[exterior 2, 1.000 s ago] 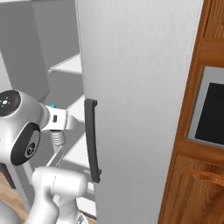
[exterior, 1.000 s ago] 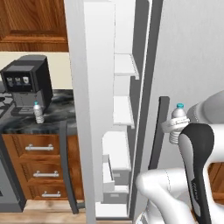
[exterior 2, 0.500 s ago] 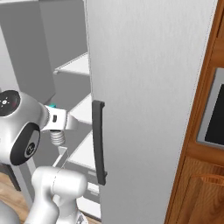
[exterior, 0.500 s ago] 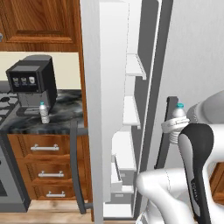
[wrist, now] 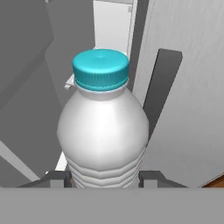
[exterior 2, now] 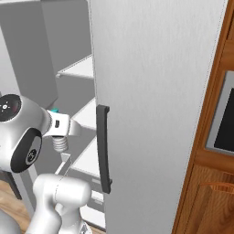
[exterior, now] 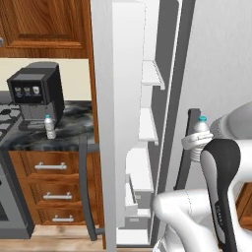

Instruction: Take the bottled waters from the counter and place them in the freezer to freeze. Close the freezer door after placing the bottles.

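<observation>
Left base view: freezer [exterior: 147, 123] standing open, white inner shelves and lower drawers showing nothing on them. Second bottle [exterior: 49, 127] standing upright on the dark marbled worktop [exterior: 74, 130], just in front of the black coffee machine [exterior: 37, 93]. Held bottle [exterior: 199, 129] sitting upright at the gripper [exterior: 197, 142], beside a dark bar handle [exterior: 186, 147].

Right base view: flat light-grey door panel [exterior 2: 155, 100] with the dark handle; teal cap peeking out beside the wrist.

Hand view: jaws clamping the white ribbed bottle at its lower body, ridged teal cap up.

Versus a second ago: whole scene shifted sideways in both base views, then still, so the base has stopped; grip unchanged.
</observation>
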Controlling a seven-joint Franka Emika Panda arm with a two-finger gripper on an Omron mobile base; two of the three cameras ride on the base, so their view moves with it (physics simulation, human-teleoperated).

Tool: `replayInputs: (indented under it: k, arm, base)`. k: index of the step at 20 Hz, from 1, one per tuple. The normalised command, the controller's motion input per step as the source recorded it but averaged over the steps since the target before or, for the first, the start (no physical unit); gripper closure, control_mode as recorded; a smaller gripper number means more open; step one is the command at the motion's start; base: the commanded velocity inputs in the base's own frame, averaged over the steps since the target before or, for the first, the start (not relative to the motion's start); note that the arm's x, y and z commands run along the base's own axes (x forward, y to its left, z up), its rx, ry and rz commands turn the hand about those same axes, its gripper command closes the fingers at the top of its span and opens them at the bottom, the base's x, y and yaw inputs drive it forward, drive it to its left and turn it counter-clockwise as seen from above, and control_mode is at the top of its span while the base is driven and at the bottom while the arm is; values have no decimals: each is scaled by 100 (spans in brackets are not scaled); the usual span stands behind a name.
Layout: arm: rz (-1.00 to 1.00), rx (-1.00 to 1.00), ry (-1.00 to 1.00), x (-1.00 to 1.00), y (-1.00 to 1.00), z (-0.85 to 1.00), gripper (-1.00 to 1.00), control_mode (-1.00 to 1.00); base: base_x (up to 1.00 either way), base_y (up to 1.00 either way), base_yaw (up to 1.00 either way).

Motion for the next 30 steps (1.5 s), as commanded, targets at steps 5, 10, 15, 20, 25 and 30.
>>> replayInputs:
  k: [5, 10, 15, 20, 25, 30]
  arm:
    - [0, 0, 0, 0, 0, 0, 100, 100]
    - [0, 0, 0, 0, 0, 0, 100, -100]
    - [-7, 0, -8, 5, 19, 0, 100, -100]
    - [-14, 0, -8, 16, 39, 0, 100, -100]
    - [-8, 0, 0, 31, 17, -20, 100, -100]
    - [0, 2, 2, 50, 3, -27, 100, -100]
  base:
    - [0, 0, 0]
    - [0, 0, 0]
    - [0, 0, 0]
    - [0, 0, 0]
    - [0, 0, 0]
    - [0, 0, 0]
